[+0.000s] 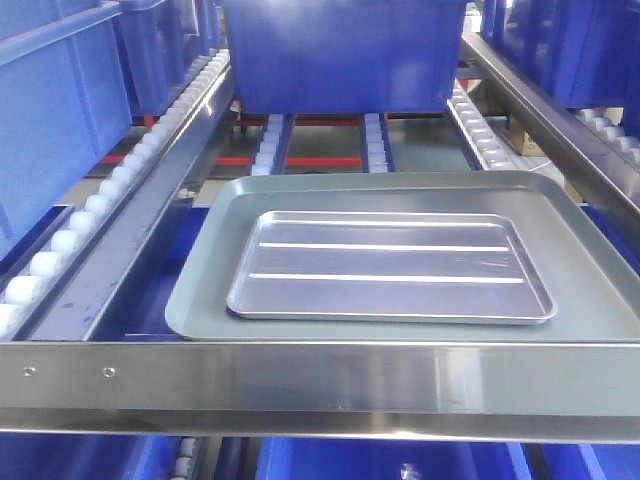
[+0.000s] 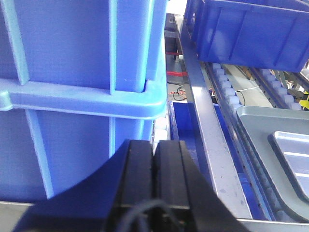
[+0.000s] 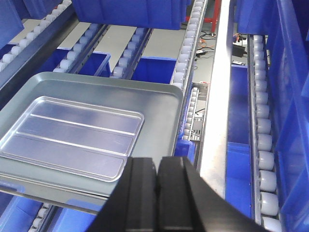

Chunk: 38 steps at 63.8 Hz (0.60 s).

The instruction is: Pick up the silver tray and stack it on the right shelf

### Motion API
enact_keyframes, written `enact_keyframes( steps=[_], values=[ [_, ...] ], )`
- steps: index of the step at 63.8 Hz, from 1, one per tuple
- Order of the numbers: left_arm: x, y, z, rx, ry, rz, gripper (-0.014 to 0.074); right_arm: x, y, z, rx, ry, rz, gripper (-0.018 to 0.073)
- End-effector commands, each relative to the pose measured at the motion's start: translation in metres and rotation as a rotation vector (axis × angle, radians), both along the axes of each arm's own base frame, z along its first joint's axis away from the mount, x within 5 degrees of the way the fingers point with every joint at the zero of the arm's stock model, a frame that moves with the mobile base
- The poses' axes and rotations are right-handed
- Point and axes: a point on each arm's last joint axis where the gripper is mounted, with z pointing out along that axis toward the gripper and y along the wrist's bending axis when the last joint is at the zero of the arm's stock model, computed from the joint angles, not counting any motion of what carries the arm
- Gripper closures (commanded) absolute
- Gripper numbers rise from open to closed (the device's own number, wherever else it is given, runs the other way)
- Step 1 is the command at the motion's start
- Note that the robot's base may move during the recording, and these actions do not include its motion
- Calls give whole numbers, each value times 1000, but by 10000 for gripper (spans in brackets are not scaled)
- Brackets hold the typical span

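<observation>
Silver tray (image 1: 390,265) flat, lengthwise along front bar (image 1: 320,385).

A large dull grey tray (image 1: 200,300) with a plain floor lies flat on the white rollers. A big blue crate (image 1: 340,55) sits at the far end of the same rollers, and more blue bins (image 2: 72,96) stand on the neighbouring racks on either side.

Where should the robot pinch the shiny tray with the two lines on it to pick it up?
Probably the silver tray's raised rim at the near right corner, coming from the front, beside the right gripper. It lies flat inside the grey tray, so only that thin lip gives something to pinch.
</observation>
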Motion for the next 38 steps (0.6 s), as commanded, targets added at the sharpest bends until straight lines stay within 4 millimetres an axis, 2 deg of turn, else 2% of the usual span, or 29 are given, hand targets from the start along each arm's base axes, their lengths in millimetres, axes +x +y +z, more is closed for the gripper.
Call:
enact_keyframes(
  steps=[1,25,38],
  values=[
    [-1,1,3,-19,-91,9,690,1,0,15,-10,-100,6,502],
    [-1,1,3,-19,-91,9,690,4,0,10,-11,-107,-12,502],
    [-1,1,3,-19,-90,9,690,12,-1,-11,32,-248,-101,502]
  ],
)
